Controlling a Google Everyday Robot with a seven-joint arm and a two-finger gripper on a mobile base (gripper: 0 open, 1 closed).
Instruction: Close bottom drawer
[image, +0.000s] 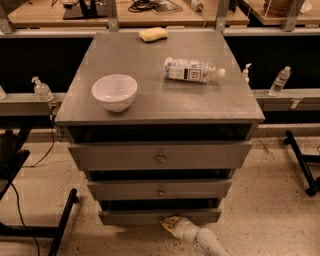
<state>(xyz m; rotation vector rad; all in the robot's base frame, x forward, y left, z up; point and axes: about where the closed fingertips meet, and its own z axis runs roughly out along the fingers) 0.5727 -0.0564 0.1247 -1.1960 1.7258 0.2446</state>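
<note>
The bottom drawer (130, 217) is the lowest, narrowest grey front of the cabinet, low in the camera view. It stands pulled out a little, with a dark gap above it. My gripper (169, 223) reaches up from the lower right on a white arm. Its yellowish tip touches the drawer front at the middle, covering the spot where the knob sits. The knob is hidden.
The mid-sized drawer (160, 190) and the top drawer (160, 157) also stand slightly out. On the cabinet top (150, 95) are a white bowl (114, 92), a lying plastic bottle (192, 70) and a yellow sponge (153, 34). Black table legs (62, 220) stand left and right (302, 165).
</note>
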